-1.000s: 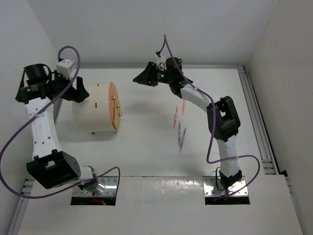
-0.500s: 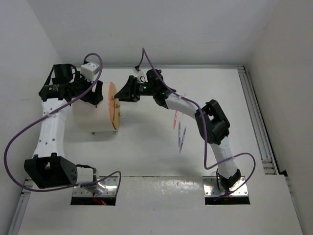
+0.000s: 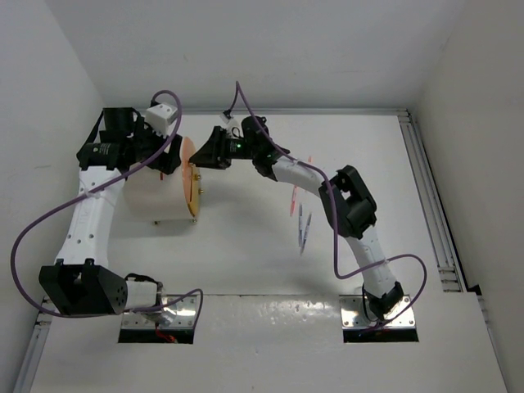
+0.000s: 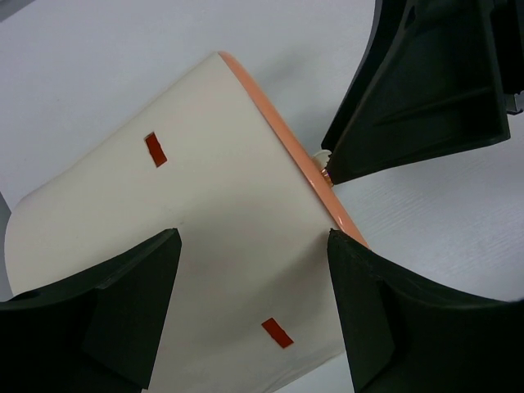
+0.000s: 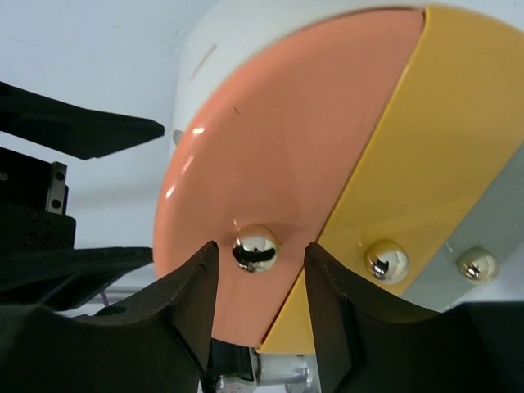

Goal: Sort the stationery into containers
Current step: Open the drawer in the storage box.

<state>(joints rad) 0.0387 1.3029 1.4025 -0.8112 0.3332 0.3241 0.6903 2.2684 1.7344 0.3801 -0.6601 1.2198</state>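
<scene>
The cream-white drum cabinet [image 3: 151, 196] lies on the table with its orange front [image 3: 190, 173] facing right. My left gripper [image 3: 166, 154] is open and straddles the top of the drum [image 4: 205, 205] without touching it. My right gripper [image 3: 206, 155] is open, with its fingers on either side of the brass knob [image 5: 255, 247] of the orange drawer front [image 5: 286, 123]; a gap shows on both sides. Thin pink pens [image 3: 294, 201] and blue pens [image 3: 303, 228] lie right of the cabinet. No highlighters or rolls are in view.
A yellow drawer front [image 5: 426, 139] with its own knob [image 5: 386, 260] sits beside the orange one, and a third knob [image 5: 477, 264] is further right. Walls close in at the back and sides. A metal rail [image 3: 426, 196] runs along the table's right side.
Both arms have closed in on the cabinet. My left gripper swung right over the drum. My right gripper moved left up to the orange front's knob.
</scene>
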